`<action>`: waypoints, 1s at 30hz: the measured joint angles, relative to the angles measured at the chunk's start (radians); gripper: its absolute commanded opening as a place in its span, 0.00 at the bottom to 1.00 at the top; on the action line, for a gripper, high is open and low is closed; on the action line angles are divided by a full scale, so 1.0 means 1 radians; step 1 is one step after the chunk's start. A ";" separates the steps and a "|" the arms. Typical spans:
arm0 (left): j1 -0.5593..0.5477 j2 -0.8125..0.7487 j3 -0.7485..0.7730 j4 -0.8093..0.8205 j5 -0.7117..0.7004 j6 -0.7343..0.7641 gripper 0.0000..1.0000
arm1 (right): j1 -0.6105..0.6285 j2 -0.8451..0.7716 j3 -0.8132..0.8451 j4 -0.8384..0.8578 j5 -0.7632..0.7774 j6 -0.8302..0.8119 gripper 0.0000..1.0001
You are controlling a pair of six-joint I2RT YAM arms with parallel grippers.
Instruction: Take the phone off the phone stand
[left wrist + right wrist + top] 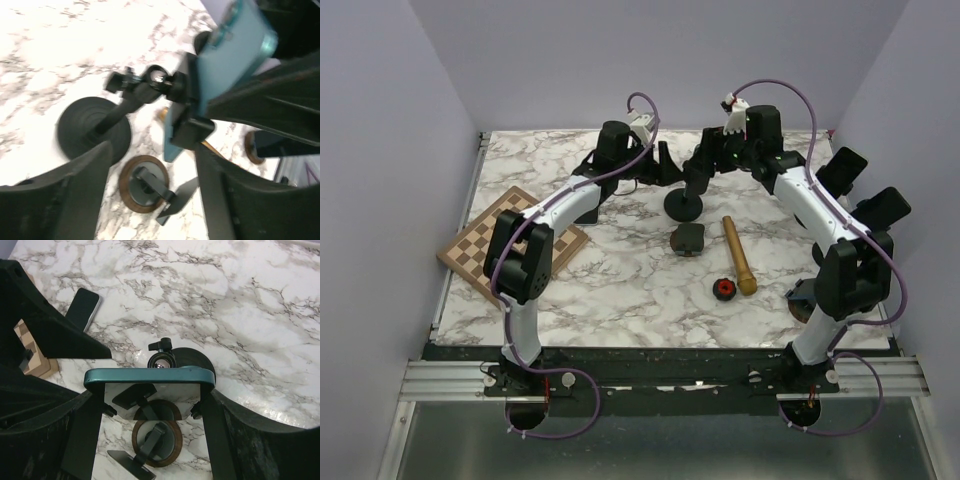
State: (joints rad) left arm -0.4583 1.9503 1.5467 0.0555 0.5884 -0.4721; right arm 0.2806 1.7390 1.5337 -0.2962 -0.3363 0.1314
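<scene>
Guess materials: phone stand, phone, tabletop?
Phone stand: matte black, likely plastic; dull soft sheen on its round base.
Phone: teal satin rim, metal or plastic, can't tell; glossy face shows reflections, so glass-like.
Tabletop: white grey-veined marble look with glossy glare; stone or printed laminate, unclear.

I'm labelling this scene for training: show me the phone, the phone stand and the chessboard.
phone [150,375], right wrist view, on its teal top edge.
phone stand [90,131], left wrist view, on its round black base.
chessboard [472,248], top external view, on its bare checkered face.
</scene>
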 measured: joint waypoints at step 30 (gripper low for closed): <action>-0.035 0.016 0.037 0.076 0.052 0.046 0.46 | -0.004 0.042 0.084 -0.092 0.008 0.009 0.01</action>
State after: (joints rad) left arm -0.4934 1.9667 1.5833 0.1314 0.6403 -0.4263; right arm 0.2768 1.7809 1.6180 -0.3878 -0.3286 0.1406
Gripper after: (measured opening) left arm 0.506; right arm 0.774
